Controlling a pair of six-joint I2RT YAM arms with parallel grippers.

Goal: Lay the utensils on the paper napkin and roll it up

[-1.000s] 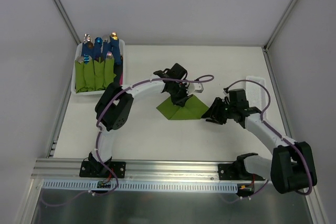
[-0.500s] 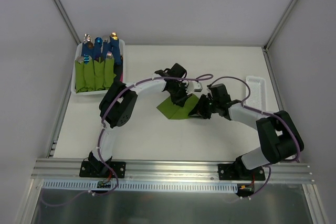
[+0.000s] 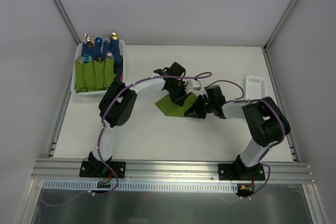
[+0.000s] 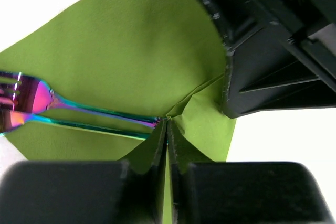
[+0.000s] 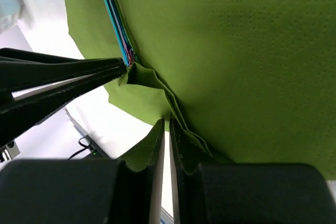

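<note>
Right gripper point(image 5: 165, 124) pinches a crumpled fold of the paper napkin point(image 3: 172, 107), mid-table. Left gripper point(image 4: 166, 124) is pressed together on another napkin fold, right at the handle ends of the utensils point(image 4: 32, 98) lying on it. White tray point(image 3: 255, 86) sits far right, basket point(image 3: 74, 80) of green bundles far left.

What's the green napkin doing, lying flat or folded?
Partly folded: a corner of the paper napkin is creased up where the utensils end, pinched by the left gripper and right gripper.
</note>
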